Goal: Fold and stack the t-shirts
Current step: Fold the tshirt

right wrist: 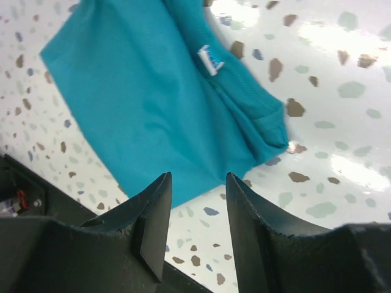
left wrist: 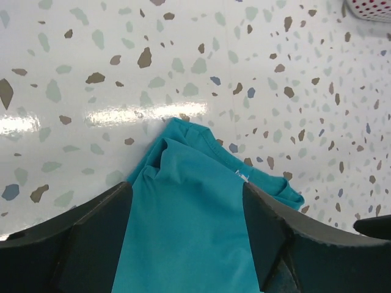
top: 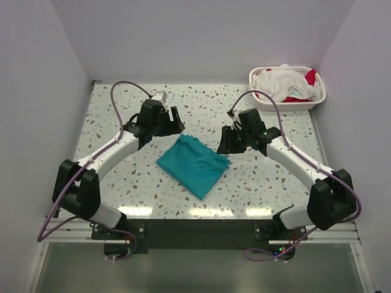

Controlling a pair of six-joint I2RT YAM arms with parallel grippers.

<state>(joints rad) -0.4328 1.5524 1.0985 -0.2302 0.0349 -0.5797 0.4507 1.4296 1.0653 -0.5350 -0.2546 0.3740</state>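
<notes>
Top external, one teal t-shirt [top: 193, 163], one basket [top: 303, 105], left gripper [top: 177, 122], right gripper [top: 225, 143], both agape, empty

A plain teal t-shirt [top: 193, 163] with a small white label [right wrist: 211, 60], on a white table [top: 293, 177] speckled grey, brown and blue, beside a white lattice basket [top: 287, 105] of white and red t-shirts [top: 284, 82].

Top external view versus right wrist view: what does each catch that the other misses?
Only the top view shows the basket holding white and red shirts and the left gripper. Only the wrist view shows the white label on the fabric. Both show the folded teal t-shirt, the speckled table and the open right gripper.
</notes>
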